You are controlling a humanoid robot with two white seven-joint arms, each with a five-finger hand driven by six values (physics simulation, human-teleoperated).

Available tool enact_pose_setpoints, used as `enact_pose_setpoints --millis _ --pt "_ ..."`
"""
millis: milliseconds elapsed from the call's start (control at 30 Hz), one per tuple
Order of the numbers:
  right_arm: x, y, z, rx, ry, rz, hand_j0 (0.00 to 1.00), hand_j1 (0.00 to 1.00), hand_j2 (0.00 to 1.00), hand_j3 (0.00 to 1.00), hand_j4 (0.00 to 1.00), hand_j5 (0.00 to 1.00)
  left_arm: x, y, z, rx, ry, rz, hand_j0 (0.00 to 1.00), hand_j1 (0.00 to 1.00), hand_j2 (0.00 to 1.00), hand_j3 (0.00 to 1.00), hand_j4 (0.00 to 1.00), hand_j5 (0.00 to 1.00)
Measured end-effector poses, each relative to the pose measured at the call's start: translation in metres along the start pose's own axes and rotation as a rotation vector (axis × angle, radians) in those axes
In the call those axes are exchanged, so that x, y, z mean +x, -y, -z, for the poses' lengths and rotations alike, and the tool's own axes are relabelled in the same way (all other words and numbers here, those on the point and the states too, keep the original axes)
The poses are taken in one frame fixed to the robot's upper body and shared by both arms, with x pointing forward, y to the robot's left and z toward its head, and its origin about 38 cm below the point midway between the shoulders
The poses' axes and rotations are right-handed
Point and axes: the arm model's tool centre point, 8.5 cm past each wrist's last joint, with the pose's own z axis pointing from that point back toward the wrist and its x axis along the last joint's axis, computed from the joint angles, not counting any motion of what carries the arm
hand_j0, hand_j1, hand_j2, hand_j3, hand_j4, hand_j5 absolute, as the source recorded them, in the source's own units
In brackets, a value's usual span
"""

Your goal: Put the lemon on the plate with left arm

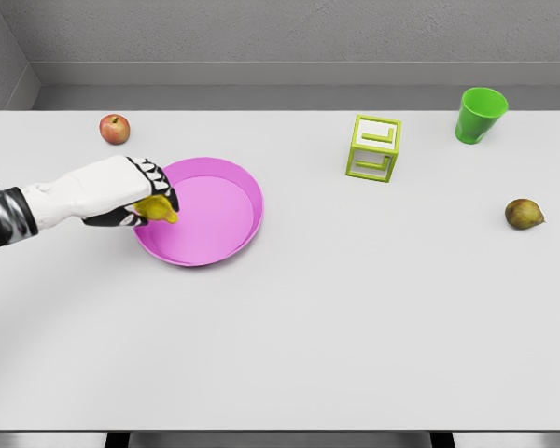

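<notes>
The lemon (pixel 158 209) sits in the curled fingers of the left hand (pixel 135 193), held over the left rim of the pink plate (pixel 226 207). No writing or label can be read on anything. Behind and left of the plate lies a red apple (pixel 115 129); to the plate's right stands a white cube with lime-green edges, farther right and back a tilted green cup (pixel 479 115), and far right a brownish pear (pixel 524 214). All rest on a plain white table (pixel 336 336), with a grey wall beyond its far edge.
</notes>
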Motion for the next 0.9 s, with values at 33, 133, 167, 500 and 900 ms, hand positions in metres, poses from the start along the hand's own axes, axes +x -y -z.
enact_pose_setpoints --millis 33,133,167,500,900 --pt "0.0 0.0 0.0 0.0 0.0 0.0 1.0 1.0 1.0 1.0 1.0 1.0 0.0 -0.002 0.001 0.005 0.001 0.002 0.93 0.93 0.93 0.93 0.93 0.93" --pt "0.0 0.0 0.0 0.0 0.0 0.0 1.0 1.0 1.0 1.0 1.0 1.0 0.002 -0.001 0.004 0.014 0.009 -0.006 1.0 1.0 1.0 1.0 1.0 1.0" --pt "0.0 0.0 0.0 0.0 0.0 0.0 1.0 1.0 1.0 1.0 1.0 1.0 0.002 -0.001 0.005 0.016 0.01 -0.007 1.0 1.0 1.0 1.0 1.0 1.0" --pt "0.0 0.0 0.0 0.0 0.0 0.0 1.0 1.0 1.0 1.0 1.0 1.0 0.0 -0.007 -0.003 0.036 -0.002 -0.008 1.0 1.0 1.0 1.0 1.0 1.0" --pt "0.0 0.0 0.0 0.0 0.0 0.0 1.0 1.0 1.0 1.0 1.0 1.0 -0.052 0.019 -0.11 0.113 -0.287 -0.135 1.0 1.0 1.0 1.0 1.0 1.0"
